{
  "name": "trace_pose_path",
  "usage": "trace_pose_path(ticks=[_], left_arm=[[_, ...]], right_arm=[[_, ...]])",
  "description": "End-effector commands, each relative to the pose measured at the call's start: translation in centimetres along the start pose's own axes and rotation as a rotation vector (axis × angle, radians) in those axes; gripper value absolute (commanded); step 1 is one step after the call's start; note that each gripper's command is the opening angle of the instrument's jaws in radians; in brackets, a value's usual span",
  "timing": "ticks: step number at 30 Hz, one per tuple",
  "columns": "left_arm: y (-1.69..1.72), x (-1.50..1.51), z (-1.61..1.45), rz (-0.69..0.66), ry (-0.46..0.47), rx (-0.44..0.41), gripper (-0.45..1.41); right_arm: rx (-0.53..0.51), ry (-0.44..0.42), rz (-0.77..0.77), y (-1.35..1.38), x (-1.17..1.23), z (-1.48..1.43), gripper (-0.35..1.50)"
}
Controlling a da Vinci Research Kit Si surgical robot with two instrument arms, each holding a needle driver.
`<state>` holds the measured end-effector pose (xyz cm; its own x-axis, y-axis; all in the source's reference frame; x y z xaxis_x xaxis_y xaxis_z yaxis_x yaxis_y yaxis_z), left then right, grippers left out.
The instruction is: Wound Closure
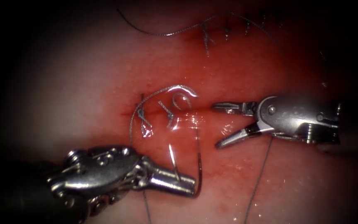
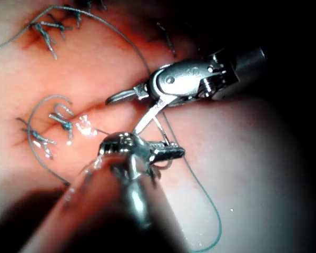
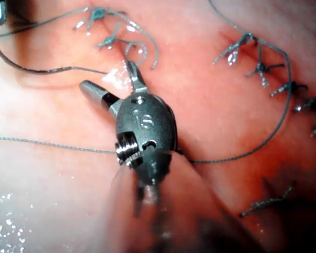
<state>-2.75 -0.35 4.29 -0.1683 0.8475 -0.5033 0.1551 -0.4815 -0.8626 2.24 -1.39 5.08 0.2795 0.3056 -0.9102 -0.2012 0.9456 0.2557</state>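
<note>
The cut (image 1: 166, 112) runs across the tissue (image 1: 270, 174) and carries two knotted stitches (image 1: 145, 120). My left tool (image 1: 185, 186) lies below the cut with its jaws shut on the lower end of the curved needle (image 1: 200, 166). The needle arcs up toward the wet, shiny patch at the cut; I cannot tell whether its upper end is in the tissue. My right tool (image 1: 219, 125) sits at the cut's right end, jaws wide open and holding nothing. In the left wrist view the left tool (image 2: 171, 153) is just under the open right tool (image 2: 127, 112). The right tool (image 3: 109, 79) is open beside the stitches.
A second stitched cut (image 1: 224, 31) lies at the far top, with a long thread (image 1: 162, 33) trailing left from it. A thread loop (image 1: 175, 88) arches over the near stitches. More thread (image 1: 257, 182) runs down under the right tool. Red fluid stains the tissue around both cuts.
</note>
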Motion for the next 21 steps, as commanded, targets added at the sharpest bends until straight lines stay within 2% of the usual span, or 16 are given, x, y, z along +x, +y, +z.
trace_pose_path(ticks=[1,3,5,8,10,14,16,17,18,21], left_arm=[[0.01,0.03,0.02,0.042,0.004,0.017,-0.45],[0.20,0.15,-0.06,0.077,0.008,0.038,-0.45],[0.61,0.32,-0.17,0.121,-0.008,0.036,-0.45],[0.88,0.40,-0.17,0.137,-0.027,0.039,-0.45],[1.12,0.41,-0.12,0.171,-0.078,0.050,-0.45],[1.22,0.37,-0.05,0.185,-0.113,0.064,-0.45],[1.21,0.36,-0.05,0.185,-0.113,0.064,-0.45],[1.21,0.36,-0.06,0.185,-0.113,0.064,-0.45],[1.21,0.36,-0.06,0.185,-0.113,0.064,-0.45],[1.22,0.36,-0.07,0.185,-0.116,0.063,-0.45]], right_arm=[[0.015,-0.015,-0.036,-0.12,0.03,0.15,1.30],[0.028,-0.035,-0.097,-0.19,0.06,0.19,1.21],[0.031,-0.039,-0.141,-0.22,0.06,0.22,1.05],[0.010,-0.039,-0.145,-0.19,0.06,0.25,1.01],[-0.017,-0.050,-0.148,-0.18,0.03,0.30,0.95],[-0.027,-0.095,-0.119,-0.13,-0.16,0.36,0.86],[-0.024,-0.106,-0.110,-0.14,-0.23,0.38,0.74],[-0.015,-0.121,-0.091,-0.18,-0.30,0.39,0.02],[-0.011,-0.130,-0.066,-0.20,-0.33,0.39,-0.35],[-0.055,-0.190,-0.011,-0.21,-0.38,0.37,-0.35]])
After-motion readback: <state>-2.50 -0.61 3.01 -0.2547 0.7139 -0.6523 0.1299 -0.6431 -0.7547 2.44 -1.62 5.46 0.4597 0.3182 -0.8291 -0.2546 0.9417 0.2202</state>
